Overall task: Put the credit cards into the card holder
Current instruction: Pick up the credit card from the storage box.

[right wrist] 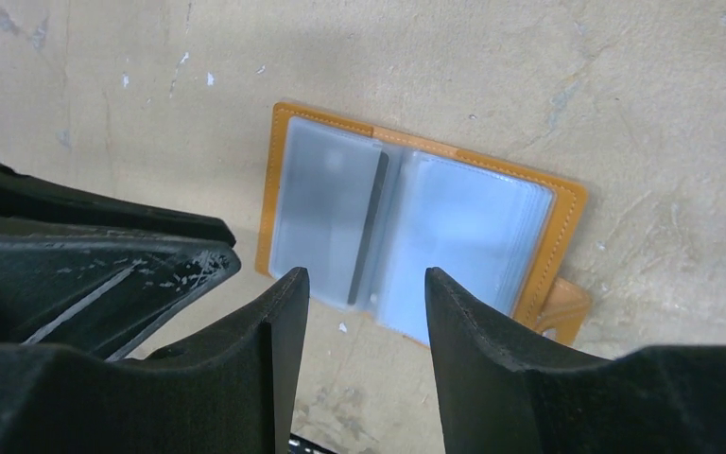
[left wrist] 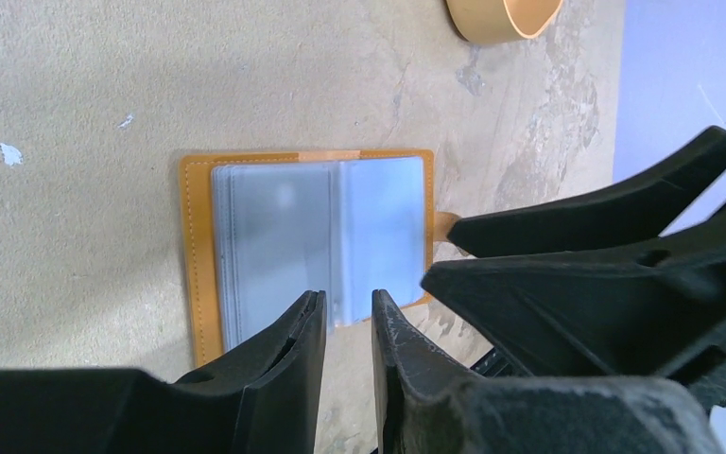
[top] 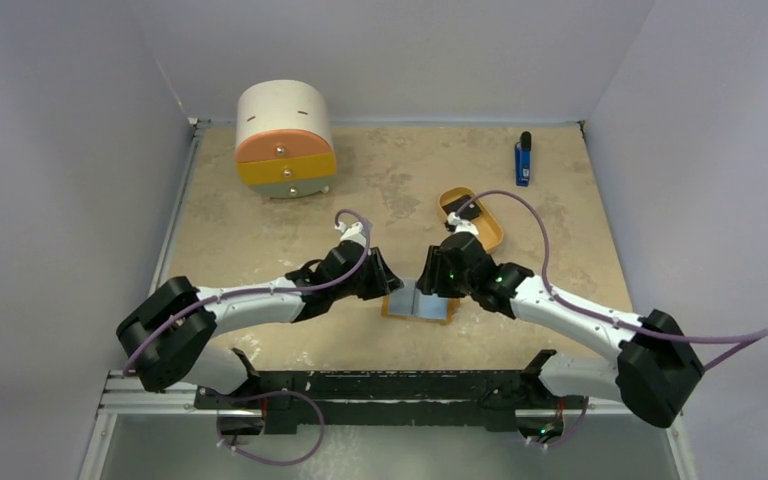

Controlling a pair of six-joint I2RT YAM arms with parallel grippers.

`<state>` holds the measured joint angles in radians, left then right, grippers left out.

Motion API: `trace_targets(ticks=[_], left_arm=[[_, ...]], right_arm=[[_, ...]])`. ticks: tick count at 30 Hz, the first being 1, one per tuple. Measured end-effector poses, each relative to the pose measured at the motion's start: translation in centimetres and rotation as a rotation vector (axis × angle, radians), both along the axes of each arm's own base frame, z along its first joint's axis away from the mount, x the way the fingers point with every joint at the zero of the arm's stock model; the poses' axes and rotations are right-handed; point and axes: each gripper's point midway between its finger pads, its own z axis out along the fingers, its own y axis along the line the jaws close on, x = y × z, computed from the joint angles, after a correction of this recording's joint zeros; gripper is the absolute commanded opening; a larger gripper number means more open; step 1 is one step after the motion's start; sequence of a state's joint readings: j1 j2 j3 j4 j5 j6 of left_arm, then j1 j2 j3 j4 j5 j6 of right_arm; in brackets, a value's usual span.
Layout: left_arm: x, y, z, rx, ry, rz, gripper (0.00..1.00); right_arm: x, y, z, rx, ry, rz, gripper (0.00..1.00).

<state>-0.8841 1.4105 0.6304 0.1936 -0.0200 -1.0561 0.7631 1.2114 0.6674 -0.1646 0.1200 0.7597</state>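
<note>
The left gripper (left wrist: 348, 326) hangs low over the far edge of the card holder (left wrist: 312, 227), its jaws a narrow slit apart with nothing between them. The right gripper (right wrist: 364, 317), just beside it, stands wider apart and is also empty, poised above the same far edge. The card holder lies unfolded flat on the table (top: 260, 240) between the two, its grey-blue plastic sleeves facing up and its snap tab (right wrist: 562, 307) sticking out at one side.

The step in hand looks like a pause between cards: the holder is spread out and ready, but neither arm carries anything. The next move likely calls for one arm to fetch a card and the other to pin or lift a sleeve so its mouth gapes.

No credit cards can be made out plainly. A dark strip (right wrist: 371, 227) beside the fold may be a card's edge inside a sleeve or only shadow. A dark shape (top: 463, 211) in the tan oval tray (top: 495, 235) may be a card, but the right arm partly covers it and it is too small to tell
</note>
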Motion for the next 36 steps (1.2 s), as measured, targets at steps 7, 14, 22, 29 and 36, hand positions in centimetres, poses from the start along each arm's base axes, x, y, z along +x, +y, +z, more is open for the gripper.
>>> trace_targets(ticks=[7,14,22,29,36], left_arm=[[-0.1,0.0,-0.1,0.002,0.004,-0.005,0.24],[0.2,0.2,0.8,-0.006,-0.022,0.011,0.24],[-0.1,1.0,0.6,0.009,-0.024,0.019,0.24],[-0.5,1.4,0.1,0.019,-0.015,0.019,0.24],[-0.5,1.4,0.1,0.018,-0.015,0.018,0.24]], right_arm=[[2.0,-2.1,4.2,0.041,-0.06,-0.103,0.56],[9.8,-8.5,10.5,0.181,-0.184,-0.472,0.66],[15.3,-12.2,5.0,0.216,-0.032,-0.751,0.64],[17.5,-11.7,2.1,0.237,0.035,-0.83,0.68],[18.7,-11.8,-0.8,0.243,0.094,-0.926,0.67]])
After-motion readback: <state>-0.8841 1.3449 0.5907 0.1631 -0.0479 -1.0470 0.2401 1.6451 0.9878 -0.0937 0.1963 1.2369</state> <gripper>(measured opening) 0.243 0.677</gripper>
